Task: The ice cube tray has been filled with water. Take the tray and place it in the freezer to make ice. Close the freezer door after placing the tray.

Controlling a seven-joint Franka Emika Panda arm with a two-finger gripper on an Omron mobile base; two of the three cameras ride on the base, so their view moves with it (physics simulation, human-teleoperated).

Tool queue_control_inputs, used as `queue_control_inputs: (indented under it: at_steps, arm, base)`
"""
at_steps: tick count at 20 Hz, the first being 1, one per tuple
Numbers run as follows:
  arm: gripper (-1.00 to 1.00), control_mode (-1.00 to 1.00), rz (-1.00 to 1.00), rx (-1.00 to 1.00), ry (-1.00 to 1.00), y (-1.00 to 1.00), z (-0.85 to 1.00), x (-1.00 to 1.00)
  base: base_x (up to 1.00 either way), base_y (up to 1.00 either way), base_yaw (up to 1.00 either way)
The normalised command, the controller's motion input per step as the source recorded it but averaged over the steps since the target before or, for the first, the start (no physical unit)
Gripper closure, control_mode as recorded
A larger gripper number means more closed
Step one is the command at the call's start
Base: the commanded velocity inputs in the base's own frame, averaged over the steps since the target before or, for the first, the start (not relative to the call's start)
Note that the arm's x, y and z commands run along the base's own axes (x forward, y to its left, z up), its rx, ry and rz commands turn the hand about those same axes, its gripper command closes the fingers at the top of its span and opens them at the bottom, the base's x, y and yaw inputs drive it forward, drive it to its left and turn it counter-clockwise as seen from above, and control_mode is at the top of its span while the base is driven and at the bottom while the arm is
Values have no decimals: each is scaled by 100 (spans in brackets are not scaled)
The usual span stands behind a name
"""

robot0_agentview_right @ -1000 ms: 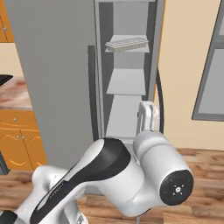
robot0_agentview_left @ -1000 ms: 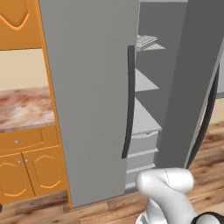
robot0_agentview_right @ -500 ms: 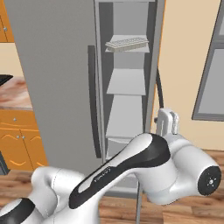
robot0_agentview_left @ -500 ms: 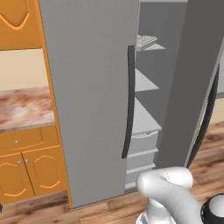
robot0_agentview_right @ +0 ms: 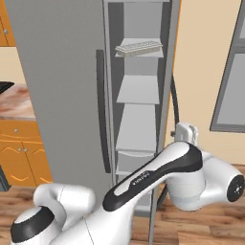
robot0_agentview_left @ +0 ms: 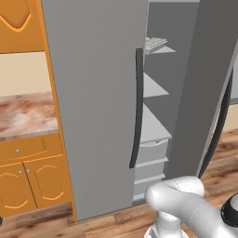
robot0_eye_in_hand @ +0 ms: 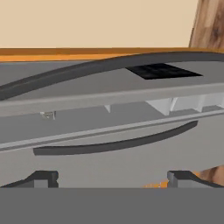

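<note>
One step is left, by the look of it: the ice cube tray (robot0_agentview_right: 139, 48) already lies on the top shelf (robot0_agentview_right: 139, 53) inside the freezer (robot0_agentview_left: 100, 93), at about 12 o'clock in the right base view, so what remains is shutting the open door (robot0_agentview_left: 204, 88). That door stands ajar at 3 o'clock in the left base view, its long dark handle (robot0_agentview_left: 218, 125) facing outward. The end effector (robot0_eye_in_hand: 112, 177) holds nothing, its jaws spread wide, and in the hand view it looks across the rolled-over freezer front, with the open door's handle (robot0_eye_in_hand: 100, 65) arching above and the shut door's handle (robot0_eye_in_hand: 118, 142) below.

To do this well, I would press the door's outer face, not the handle, and push near the free edge, well away from the hinge, where little force is needed. Jaws could be brought together first so a fingertip does not snag the handle. The push should follow the door's arc and run until the edge meets the cabinet, or a gap may remain.

Inside, the lower shelves (robot0_agentview_right: 138, 91) and the drawer (robot0_agentview_right: 136, 160) are bare. A marbled tabletop (robot0_agentview_left: 25, 116) over orange wooden cabinets (robot0_agentview_left: 28, 176) sits at 9 o'clock in the left base view; the floor (robot0_agentview_left: 116, 223) is wood planks, and a grey-framed window (robot0_agentview_right: 232, 72) is at 3 o'clock in the right base view
</note>
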Motion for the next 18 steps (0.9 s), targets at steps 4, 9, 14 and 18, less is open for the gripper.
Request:
queue_control_inputs:
  at_steps: [4, 9, 14, 18]
  arm:
    - [-100, -100, 8, 2, 0, -7, -28, 31]
    - [-100, -100, 5, 0, 0, -3, -32, 22]
    - [-100, -100, 5, 0, 0, -1, -34, 19]
    - [-100, -100, 3, 0, 0, 0, -33, 26]
  base:
    - [0, 0, 0]
    - [0, 0, 0]
    - [0, 0, 0]
    - [0, 0, 0]
